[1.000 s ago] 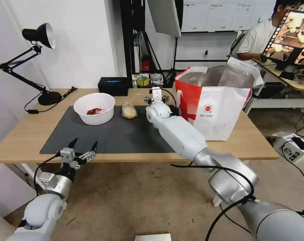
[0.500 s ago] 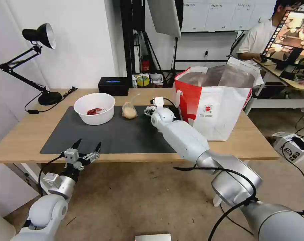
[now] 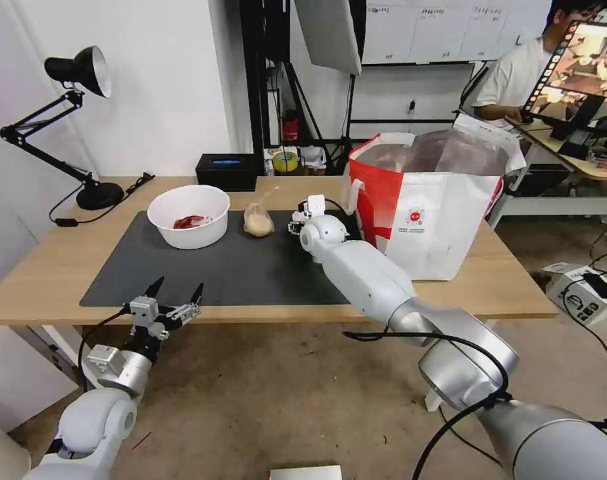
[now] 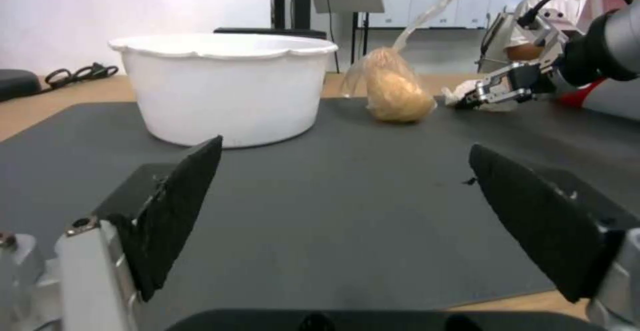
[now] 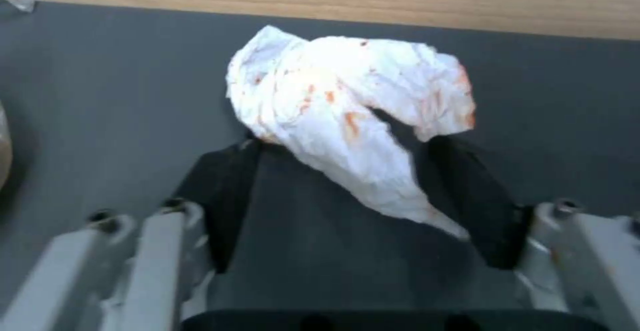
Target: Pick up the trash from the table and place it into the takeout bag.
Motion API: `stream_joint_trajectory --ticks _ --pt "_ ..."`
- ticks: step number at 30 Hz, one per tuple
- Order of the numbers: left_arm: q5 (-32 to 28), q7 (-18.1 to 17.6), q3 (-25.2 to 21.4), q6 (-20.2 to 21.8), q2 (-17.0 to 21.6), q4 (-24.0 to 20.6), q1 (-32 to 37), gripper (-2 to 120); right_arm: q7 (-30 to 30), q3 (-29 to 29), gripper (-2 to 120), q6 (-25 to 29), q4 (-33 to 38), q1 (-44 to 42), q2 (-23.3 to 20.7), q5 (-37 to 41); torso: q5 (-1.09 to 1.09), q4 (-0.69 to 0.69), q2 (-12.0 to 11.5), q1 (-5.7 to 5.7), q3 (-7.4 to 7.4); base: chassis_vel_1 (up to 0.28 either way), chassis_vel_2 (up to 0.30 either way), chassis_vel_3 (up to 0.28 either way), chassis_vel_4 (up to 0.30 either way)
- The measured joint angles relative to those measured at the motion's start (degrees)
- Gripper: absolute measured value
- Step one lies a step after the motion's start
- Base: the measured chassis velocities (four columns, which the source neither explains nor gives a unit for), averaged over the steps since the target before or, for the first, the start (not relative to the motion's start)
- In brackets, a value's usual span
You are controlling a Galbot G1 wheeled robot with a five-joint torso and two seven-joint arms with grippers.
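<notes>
On the dark mat (image 3: 237,267) of the table (image 3: 43,267) stand a white bowl (image 3: 188,215) (image 4: 223,88) with red scraps and a knotted clear bag of beige food (image 3: 257,221) (image 4: 393,91). A crumpled, orange-stained tissue (image 5: 333,96) lies on the mat to the right of the food bag. My right gripper (image 3: 295,222) (image 5: 343,143) (image 4: 493,88) is low over the mat, open, one finger on each side of the tissue. The red-and-white takeout bag (image 3: 430,200) stands open just right of it. My left gripper (image 3: 177,285) (image 4: 345,147) hangs open before the table's front edge.
A black box (image 3: 227,170) sits at the table's back edge and a black desk lamp (image 3: 83,73) at the back left, its cable trailing on the wood. A cardboard box (image 3: 583,287) lies on the floor at the right.
My right gripper has come down to the mat, around the tissue. The left gripper has shifted slightly right.
</notes>
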Motion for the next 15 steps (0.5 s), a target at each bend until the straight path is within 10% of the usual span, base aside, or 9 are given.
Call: stream_joint_trajectory --ticks 15 --pt "0.25 -0.26 0.7 -0.09 -0.18 0.0 -0.23 100 -3.46 0.97 11 3.06 2.39 -1.12 -2.36 3.27 0.0 0.0 0.0 0.0 0.0 0.0 0.0 0.0 0.0"
